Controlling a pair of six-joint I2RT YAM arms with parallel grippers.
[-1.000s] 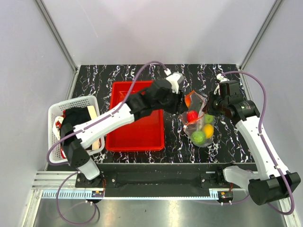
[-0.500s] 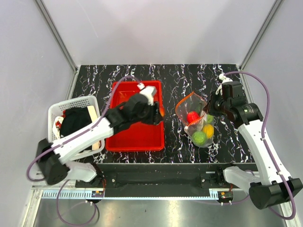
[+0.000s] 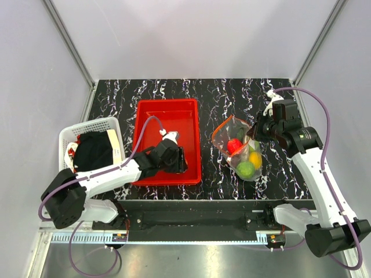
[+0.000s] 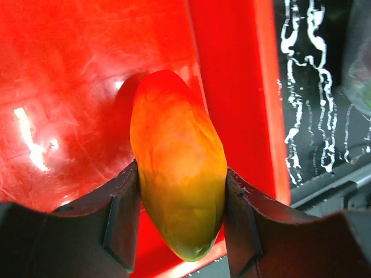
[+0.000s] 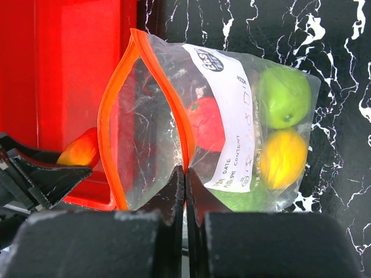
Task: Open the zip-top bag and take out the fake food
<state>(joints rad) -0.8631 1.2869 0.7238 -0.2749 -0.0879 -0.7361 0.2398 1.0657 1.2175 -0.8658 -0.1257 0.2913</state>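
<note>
Nearest you, your left arm [image 3: 116, 171] reaches over the near right corner of the red tray [image 3: 165, 113], its jaws clamped on the orange fruit [image 4: 177, 165] — you cannot tell whether the fruit touches the tray floor. Just right of the tray, over the marbled surface [image 3: 232, 95], the zip-top bag [image 5: 151, 133] gapes toward the tray, with a red piece [image 5: 206, 124], a green fruit [image 5: 284, 95] and a yellow fruit [image 5: 284, 156] inside. Your right arm [image 3: 313, 162] has its jaws pinched together on the bag's wall beside the zip strip [image 5: 110, 133].
</note>
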